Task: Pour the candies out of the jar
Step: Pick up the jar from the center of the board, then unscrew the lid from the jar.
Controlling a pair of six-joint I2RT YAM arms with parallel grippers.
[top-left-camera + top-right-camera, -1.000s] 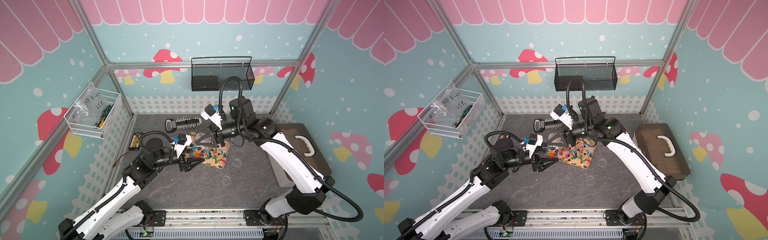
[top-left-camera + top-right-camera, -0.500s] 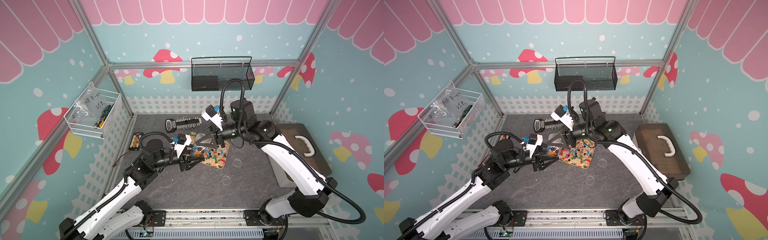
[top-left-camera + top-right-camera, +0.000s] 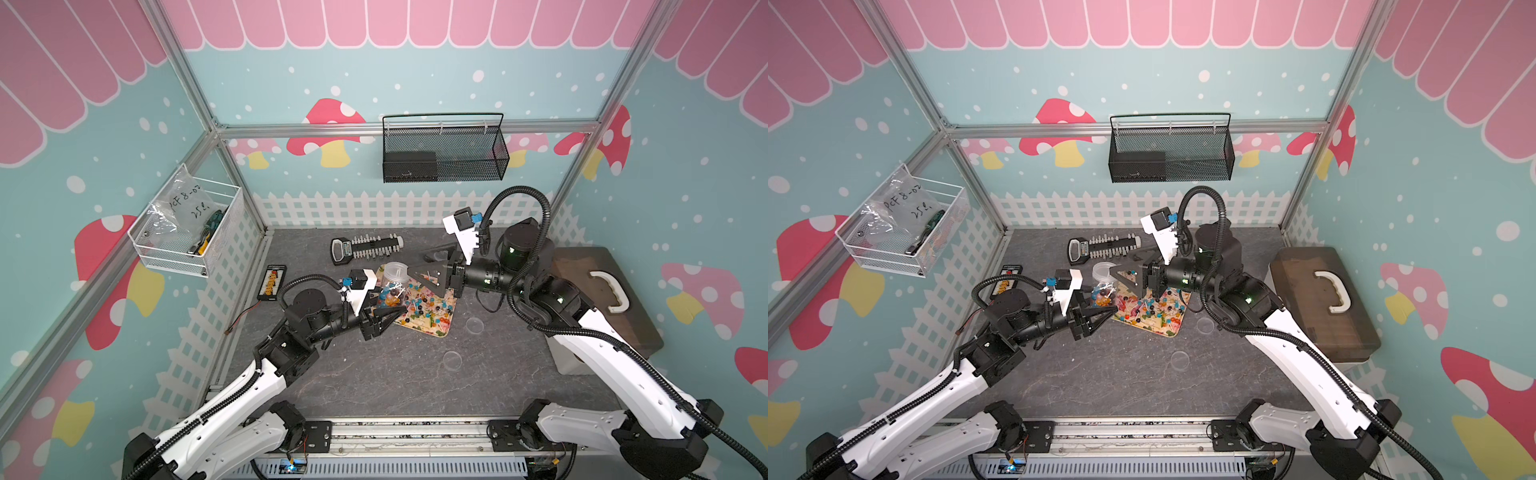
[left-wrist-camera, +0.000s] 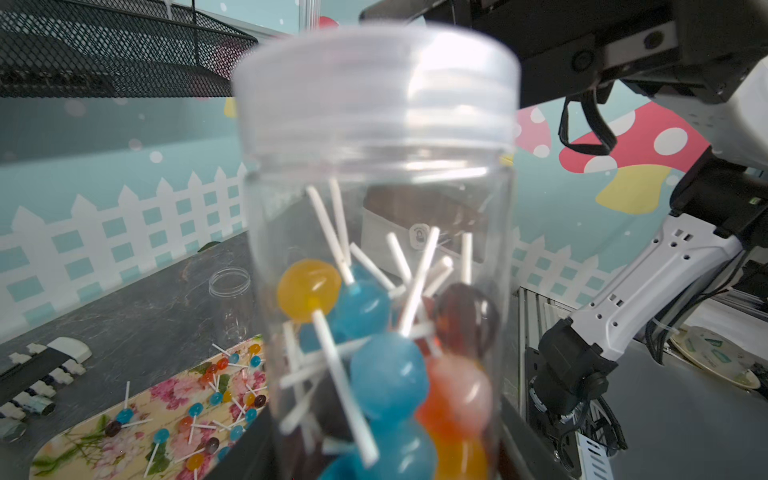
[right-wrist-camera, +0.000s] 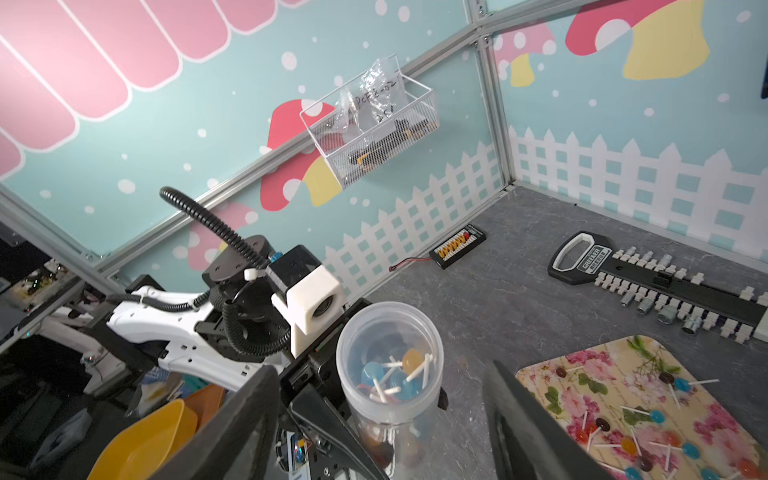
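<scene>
A clear plastic jar [image 3: 390, 291] is held upright in my left gripper, well above the left end of the floral tray [image 3: 438, 330], its translucent screw lid [image 4: 374, 91] on. Inside it lie candies [image 4: 386, 374]: blue, orange and dark lollipops on white sticks. My left gripper [image 4: 386, 457] is shut on the jar's lower body, seen in both top views [image 3: 1100, 311]. My right gripper [image 5: 380, 368] is open, a finger standing off each side of the lid without touching it, in both top views [image 3: 414, 262]. Many more candies [image 3: 424, 307] lie spread over the tray [image 5: 623, 365].
A black socket rack [image 3: 365, 249] lies behind the tray and a black charger board [image 3: 272, 282] by the left fence. Two clear round lids or jars [image 3: 473, 325] [image 3: 452, 360] sit right of the tray. A brown toolbox [image 3: 602, 291] fills the right side.
My left gripper has shut on the jar's body. My right gripper's fingers have spread wider apart around the lid.
</scene>
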